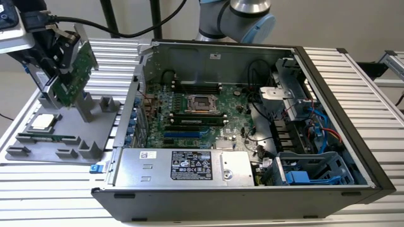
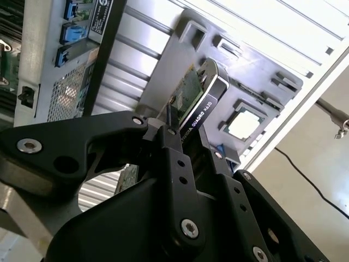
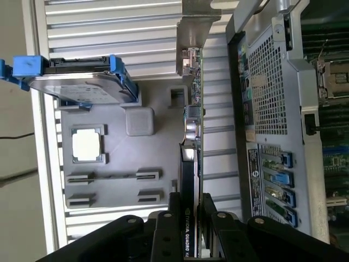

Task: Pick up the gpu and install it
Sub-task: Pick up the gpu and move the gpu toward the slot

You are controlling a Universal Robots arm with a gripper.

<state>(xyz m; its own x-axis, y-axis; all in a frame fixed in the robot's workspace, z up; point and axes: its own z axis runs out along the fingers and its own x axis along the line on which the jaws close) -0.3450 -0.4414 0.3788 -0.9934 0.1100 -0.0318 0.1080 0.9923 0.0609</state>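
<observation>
Pinching the gpu [image 1: 74,71] by its black edge, the gripper [image 1: 62,56] stood in the upper left of the exterior view, with the card upright over the grey tray [image 1: 94,118]. White lettering ran along that black edge in both wrist views. A white printed label lay on the power supply [image 1: 189,166] of the open computer case [image 1: 252,201]. Everything rested on a slatted metal table [image 1: 360,80], in front of a pale wall [image 1: 334,23].

Glossy black edge on the green-board gpu [image 2: 203,101], matt grey plastic tray [image 3: 163,147], ribbed bare-metal table [image 3: 109,27], perforated metal case [image 3: 267,82].
</observation>
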